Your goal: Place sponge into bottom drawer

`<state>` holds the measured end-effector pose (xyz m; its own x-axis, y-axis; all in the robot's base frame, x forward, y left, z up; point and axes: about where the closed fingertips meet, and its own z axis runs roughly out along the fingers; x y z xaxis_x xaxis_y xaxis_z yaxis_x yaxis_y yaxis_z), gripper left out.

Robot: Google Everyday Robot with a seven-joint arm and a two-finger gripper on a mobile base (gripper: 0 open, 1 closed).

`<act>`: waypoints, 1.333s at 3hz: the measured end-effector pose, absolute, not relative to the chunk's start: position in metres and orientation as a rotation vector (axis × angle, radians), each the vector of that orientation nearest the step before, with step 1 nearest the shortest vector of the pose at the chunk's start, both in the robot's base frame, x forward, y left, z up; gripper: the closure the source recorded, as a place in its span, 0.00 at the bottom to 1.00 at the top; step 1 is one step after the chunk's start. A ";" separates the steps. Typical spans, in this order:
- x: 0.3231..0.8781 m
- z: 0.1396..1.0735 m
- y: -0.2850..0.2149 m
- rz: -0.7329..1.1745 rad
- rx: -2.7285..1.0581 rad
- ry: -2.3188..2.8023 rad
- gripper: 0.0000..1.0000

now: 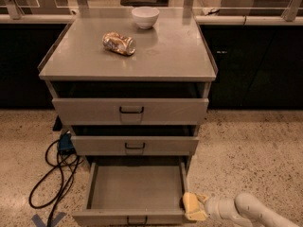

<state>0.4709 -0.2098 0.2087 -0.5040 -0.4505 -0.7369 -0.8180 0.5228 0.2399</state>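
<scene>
The bottom drawer (135, 187) is pulled out, a wide flat grey tray with a small black handle at its front. My gripper (199, 207) comes in from the lower right on a white arm and is shut on the pale-yellow sponge (193, 207). The sponge sits at the drawer's front right corner, over its right side wall. The drawer's inside shows nothing in it.
A crushed metallic can (119, 43) and a white bowl (145, 16) stand on the cabinet top (170, 56). Two upper drawers (130, 110) are slightly open. Black cables (54, 174) and a blue plug lie on the floor at the left.
</scene>
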 end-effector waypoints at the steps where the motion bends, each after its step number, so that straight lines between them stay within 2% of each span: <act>1: 0.482 0.214 -0.192 0.825 -1.055 2.078 1.00; 3: 0.523 0.188 -0.122 1.034 -1.034 1.915 1.00; 4: 0.523 0.188 -0.122 1.034 -1.034 1.915 1.00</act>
